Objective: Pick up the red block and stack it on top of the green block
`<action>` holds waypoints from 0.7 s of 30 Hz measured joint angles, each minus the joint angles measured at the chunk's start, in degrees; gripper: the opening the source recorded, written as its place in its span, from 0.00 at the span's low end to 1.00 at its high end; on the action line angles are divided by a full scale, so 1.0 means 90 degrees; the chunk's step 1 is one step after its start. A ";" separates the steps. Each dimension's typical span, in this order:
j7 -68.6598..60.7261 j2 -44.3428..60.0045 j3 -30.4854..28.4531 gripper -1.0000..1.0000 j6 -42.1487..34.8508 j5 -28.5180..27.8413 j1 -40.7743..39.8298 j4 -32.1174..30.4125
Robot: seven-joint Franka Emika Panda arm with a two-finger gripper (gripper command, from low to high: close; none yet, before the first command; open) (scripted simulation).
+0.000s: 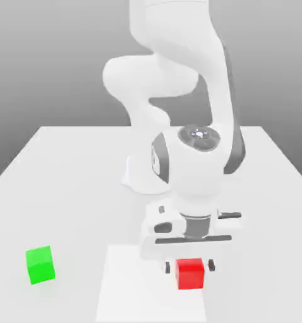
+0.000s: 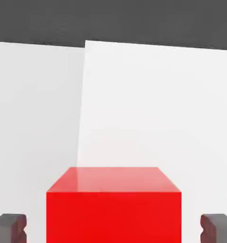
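In the exterior view, the red block [image 1: 191, 273] is seen resting on a paler square patch [image 1: 125, 290] of the white table [image 1: 65, 164], near the front edge, with the gripper [image 1: 189, 265] lowered over it so that a dark fingertip is visible on each side of the cube. The green block [image 1: 40, 264] is found well apart from it, toward the exterior view's left, standing alone on the table. In the hand view, the red block [image 2: 114, 205] is shown between the two dark fingertips [image 2: 9, 228], and a clear gap is left on each side: the jaws are spread wider than the cube and nothing is held yet. The cube is judged to be light and rigid, though glossy, so little slip or crushing is to be expected; it is best taken by its two opposite vertical faces, around mid-height, with the pads set flat and centred so that it is not twisted when lifted. The gaps beside the cube and its centring between the pads are given by the hand view, where the exterior view leaves them partly masked by the hand; the green block and the path toward it are supplied by the exterior view.
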 joint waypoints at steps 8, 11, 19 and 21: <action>-0.0156 -0.0731 0.0106 0.00 -0.0617 0.0220 -0.0056 -0.0111; -0.0436 -0.1237 -0.0027 0.00 -0.1097 0.0378 -0.0344 -0.0136; -0.1953 -0.1511 -0.1106 0.00 -0.1782 0.0504 -0.2825 0.0274; -0.2308 -0.1480 -0.1294 0.00 -0.1849 0.0563 -0.3353 0.0370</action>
